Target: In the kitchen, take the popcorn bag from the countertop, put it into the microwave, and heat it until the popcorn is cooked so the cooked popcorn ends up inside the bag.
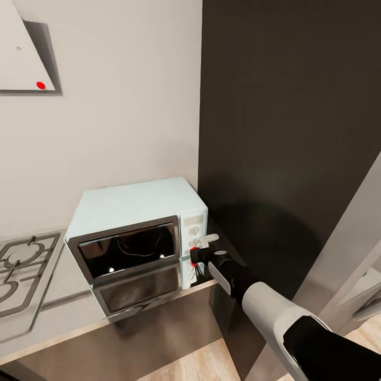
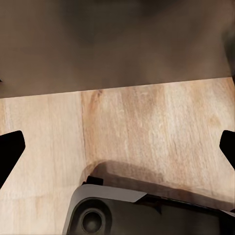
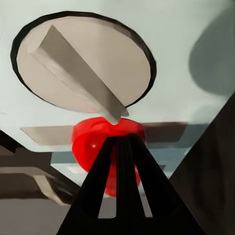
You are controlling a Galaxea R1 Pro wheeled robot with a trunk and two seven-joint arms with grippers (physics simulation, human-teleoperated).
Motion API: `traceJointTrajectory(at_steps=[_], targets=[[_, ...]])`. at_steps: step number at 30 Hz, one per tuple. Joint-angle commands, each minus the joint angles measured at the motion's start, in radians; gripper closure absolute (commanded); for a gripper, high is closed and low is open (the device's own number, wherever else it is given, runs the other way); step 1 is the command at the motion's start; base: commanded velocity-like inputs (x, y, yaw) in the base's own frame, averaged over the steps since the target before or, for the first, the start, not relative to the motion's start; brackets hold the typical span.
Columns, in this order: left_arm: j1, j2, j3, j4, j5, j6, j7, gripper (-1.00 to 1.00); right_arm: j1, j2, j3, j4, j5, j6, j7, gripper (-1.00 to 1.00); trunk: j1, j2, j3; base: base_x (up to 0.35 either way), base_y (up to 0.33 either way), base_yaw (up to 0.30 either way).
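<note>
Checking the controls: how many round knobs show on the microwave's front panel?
2: upper knob on the microwave panel; lower knob just under it, at the right gripper.

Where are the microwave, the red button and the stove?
microwave (image 1: 135, 203): head view, on its pale blue top.
red button (image 3: 90, 142): right wrist view, on its round red face below the knob.
stove (image 1: 21, 270): head view, on its grey grate.

Our right hand (image 3: 125, 161) sits pressed up to the microwave (image 3: 196, 29) panel, black fingers (image 3: 100, 181) together over a red marker (image 3: 93, 144), just beside a round knob (image 3: 83, 63) with a raised ridge.
</note>
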Motion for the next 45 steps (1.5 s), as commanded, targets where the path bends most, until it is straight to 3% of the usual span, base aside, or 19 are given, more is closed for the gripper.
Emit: traceJointTrajectory(at_steps=[1,24,38,41,45], targets=[[0.0,-0.001,0.005,-0.001,0.001,-0.001,-0.009,-1.0,-0.001,0.0,0.004,-0.001,-0.004,0.004,-0.003,1.0,0.0,-0.002,-0.002,0.001,0.0,0.0],[0.0,-0.001,0.005,-0.001,0.004,-0.001,-0.009,-1.0,-0.001,0.0,0.004,-0.002,-0.004,0.004,0.011,1.0,0.0,-0.002,-0.002,0.019,0.0,0.0],[0.0,-0.002,0.003,-0.001,0.004,-0.002,-0.009,-1.0,0.011,0.0,0.005,-0.025,-0.004,0.005,0.019,1.0,0.0,-0.002,-0.002,-0.312,0.0,0.0],[0.0,-0.002,0.003,0.0,0.004,-0.002,-0.009,-1.0,0.049,0.0,0.006,-0.116,-0.002,0.009,0.021,1.0,0.0,-0.002,-0.002,-0.344,0.0,0.0],[-0.001,-0.002,0.003,0.041,-0.001,-0.001,-0.009,-1.0,0.186,0.0,0.009,-0.427,0.009,0.068,0.013,1.0,0.0,-0.002,-0.002,-0.344,0.0,0.0]])
